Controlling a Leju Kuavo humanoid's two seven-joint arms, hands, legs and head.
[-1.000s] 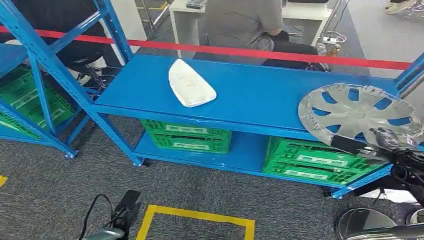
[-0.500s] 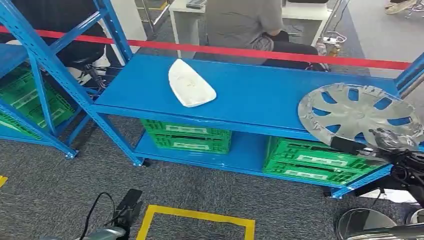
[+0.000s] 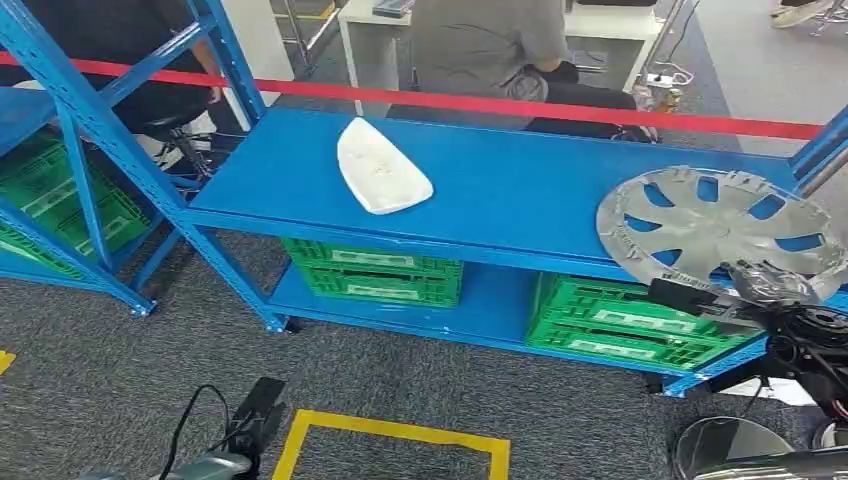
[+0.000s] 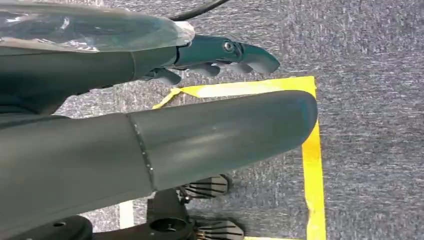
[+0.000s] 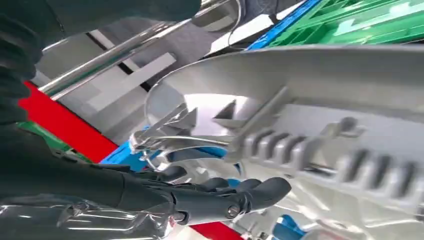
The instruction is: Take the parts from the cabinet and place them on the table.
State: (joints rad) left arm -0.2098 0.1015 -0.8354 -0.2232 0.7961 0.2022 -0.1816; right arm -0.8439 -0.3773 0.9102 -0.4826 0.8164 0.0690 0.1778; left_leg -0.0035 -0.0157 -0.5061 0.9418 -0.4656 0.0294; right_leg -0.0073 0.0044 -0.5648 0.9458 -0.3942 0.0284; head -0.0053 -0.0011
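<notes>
The silver wheel cover (image 3: 718, 226) lies at the right end of the blue shelf's top board (image 3: 500, 185), its near rim jutting past the board's front edge. The right hand (image 3: 765, 285) is at that near rim; in the right wrist view its dark fingers (image 5: 235, 192) stretch along the underside of the cover (image 5: 320, 130), touching it, but I cannot tell whether they actually clamp it. A white moulded part (image 3: 380, 166) rests flat further left on the same board, well apart from the cover. Below, on the lower board, stand two green crates, one (image 3: 372, 270) under the white part and one (image 3: 628, 320) under the cover. A red barrier tape (image 3: 480, 103) runs behind the shelf, and a person (image 3: 490, 45) sits beyond it. The left hand (image 4: 165, 135) hangs low over grey carpet, its fingers (image 4: 225, 52) straight and apart, holding nothing, above a yellow floor marking (image 4: 312, 150).
</notes>
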